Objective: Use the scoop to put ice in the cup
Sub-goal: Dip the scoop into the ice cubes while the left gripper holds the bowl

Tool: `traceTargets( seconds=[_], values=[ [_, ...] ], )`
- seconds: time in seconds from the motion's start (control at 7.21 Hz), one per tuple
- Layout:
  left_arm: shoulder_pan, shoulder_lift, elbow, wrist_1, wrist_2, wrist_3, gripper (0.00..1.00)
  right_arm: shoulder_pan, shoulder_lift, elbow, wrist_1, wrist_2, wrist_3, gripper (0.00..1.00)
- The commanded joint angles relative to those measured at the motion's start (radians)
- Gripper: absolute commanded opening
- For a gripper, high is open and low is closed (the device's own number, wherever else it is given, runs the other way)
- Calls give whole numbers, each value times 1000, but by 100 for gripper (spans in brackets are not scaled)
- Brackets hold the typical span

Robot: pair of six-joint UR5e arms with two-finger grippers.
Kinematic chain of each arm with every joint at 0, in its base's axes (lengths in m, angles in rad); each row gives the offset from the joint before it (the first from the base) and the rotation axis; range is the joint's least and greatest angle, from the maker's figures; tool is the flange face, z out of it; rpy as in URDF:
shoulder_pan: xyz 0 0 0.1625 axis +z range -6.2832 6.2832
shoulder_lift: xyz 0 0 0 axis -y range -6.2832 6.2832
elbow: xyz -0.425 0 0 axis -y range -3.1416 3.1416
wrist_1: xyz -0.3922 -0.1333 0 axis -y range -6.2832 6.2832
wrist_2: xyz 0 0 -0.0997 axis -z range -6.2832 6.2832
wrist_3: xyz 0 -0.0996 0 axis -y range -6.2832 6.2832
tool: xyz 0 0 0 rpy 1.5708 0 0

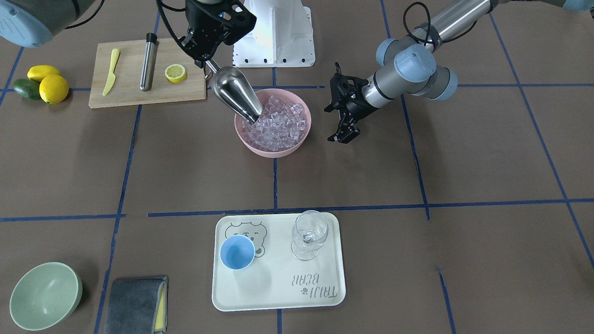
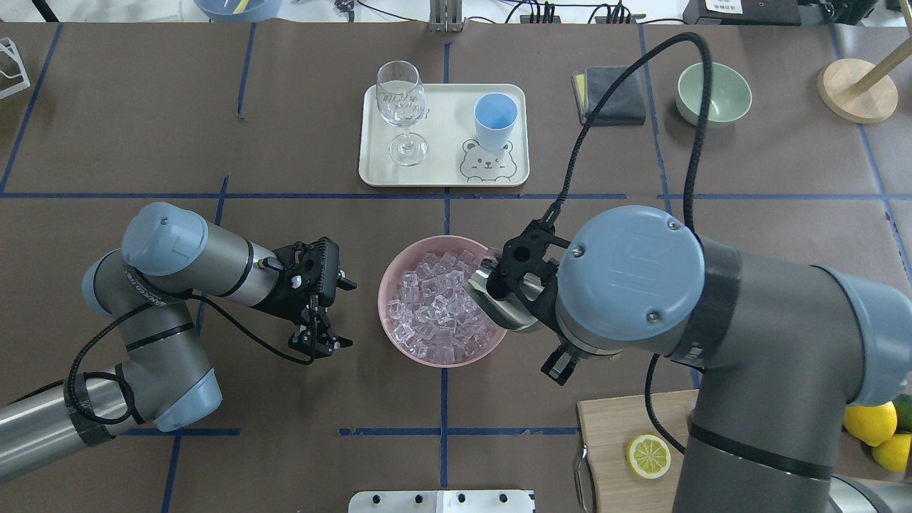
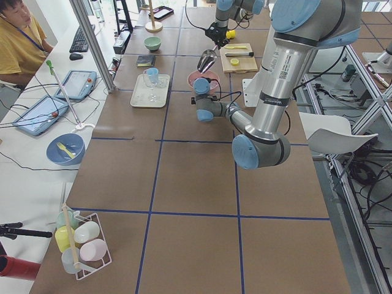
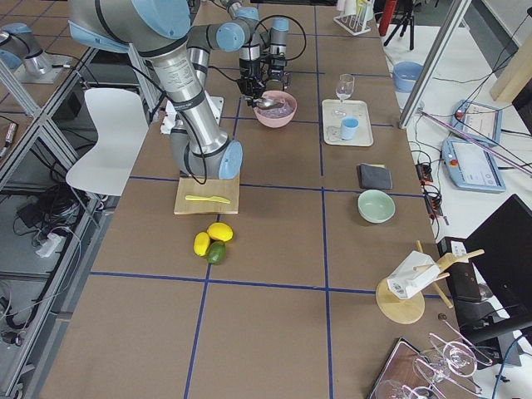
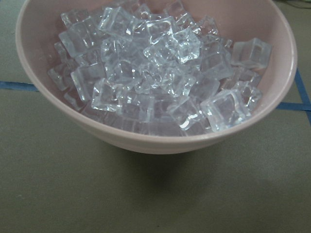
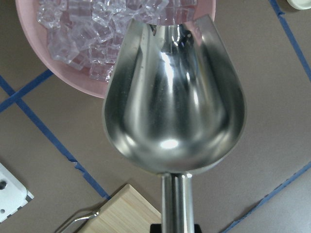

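Scoop (image 6: 172, 111) in right end effector (image 1: 204, 58), mouth at ice (image 6: 92, 29)

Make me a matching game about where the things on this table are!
Things:
1. scoop
2. ice
3. cup
4. lemon half

Places:
A. on the cream tray
B. held by the right gripper
C. on the wooden board
D. piled in the pink bowl

Right pairs: 1-B, 2-D, 3-A, 4-C.
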Motion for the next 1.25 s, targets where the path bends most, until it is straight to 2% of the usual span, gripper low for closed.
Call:
traceTargets(
  seconds=[0.0, 0.42, 0.69, 1.11],
  values=[
    [3, 1, -4, 0, 6, -2, 100, 0, 104, -99, -130, 5, -130, 0],
    [6, -13, -2, 1, 6, 0, 100, 0, 129, -131, -212, 6, -205, 0],
    [6, -16, 1, 0, 9, 0, 100, 0, 156, -203, -212, 6, -248, 0],
    [4, -59, 35, 4, 23, -2, 100, 0, 156, -212, -210, 8, -253, 0]
  ],
)
